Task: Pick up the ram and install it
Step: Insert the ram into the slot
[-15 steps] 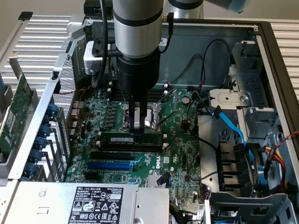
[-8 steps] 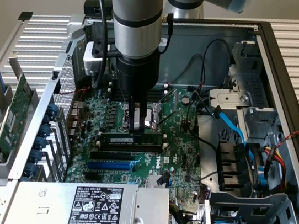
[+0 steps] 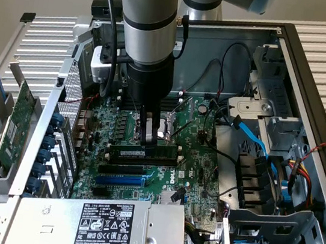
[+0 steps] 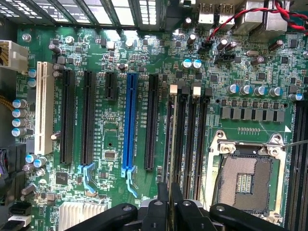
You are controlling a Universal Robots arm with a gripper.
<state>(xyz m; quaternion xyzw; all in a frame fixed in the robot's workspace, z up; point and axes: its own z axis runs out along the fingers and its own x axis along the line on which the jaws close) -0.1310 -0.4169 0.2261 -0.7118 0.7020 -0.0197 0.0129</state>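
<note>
the claw point(image 3: 147, 133) is clenched on the ram point(image 3: 144, 154)'s top edge directly beneath; it seems light, stiff, fragile.

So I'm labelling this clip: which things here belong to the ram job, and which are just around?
In the job:
ram, seated upright along the memory slots
hand, shut on the ram

Just around:
blue slot
CPU socket
blue cable
loose card

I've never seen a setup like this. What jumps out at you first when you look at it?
The big grey robot arm plunging into an open computer case, its gripper shut on the ram, a thin green stick standing on edge over the motherboard. In the wrist view, a bright blue expansion slot stands out among black slots, beside the empty processor socket.
</note>
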